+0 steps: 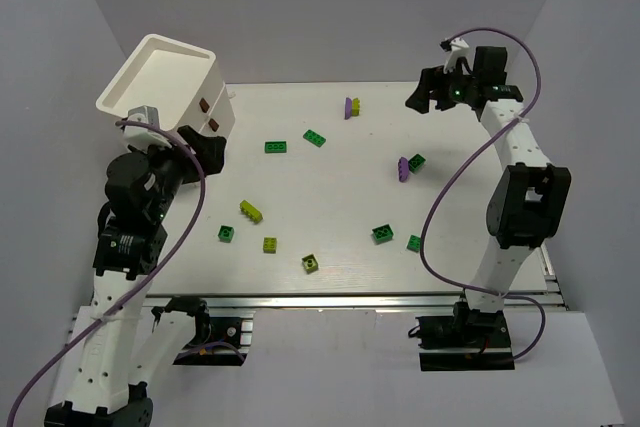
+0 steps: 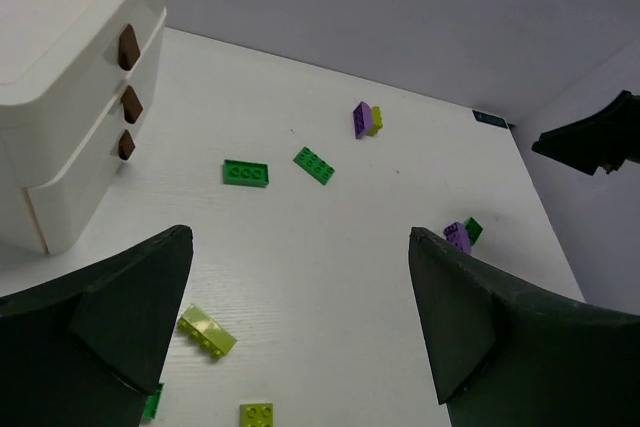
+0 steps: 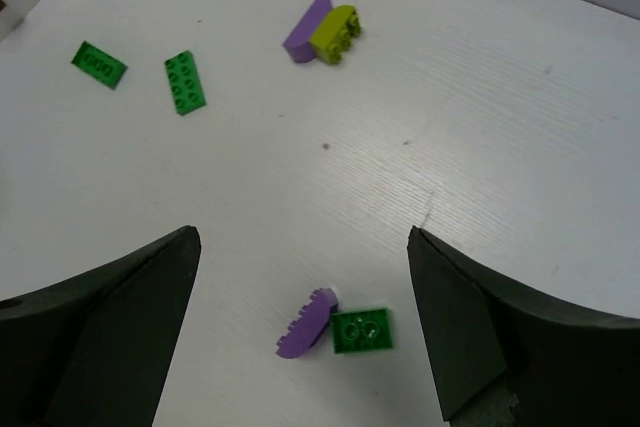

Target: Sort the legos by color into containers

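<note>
Sorting looks not yet begun. Both tools are empty, jaws spread wide: the left tool at the left, the right tool at the far right. The bricks lie loose across the surface, from the near scatter through a purple-and-green pair to a far purple-and-yellow pair. The white containers, far left, seem empty, though their insides show only partly.

Fingers spread wide; between them a purple brick touches a green brick.
</note>
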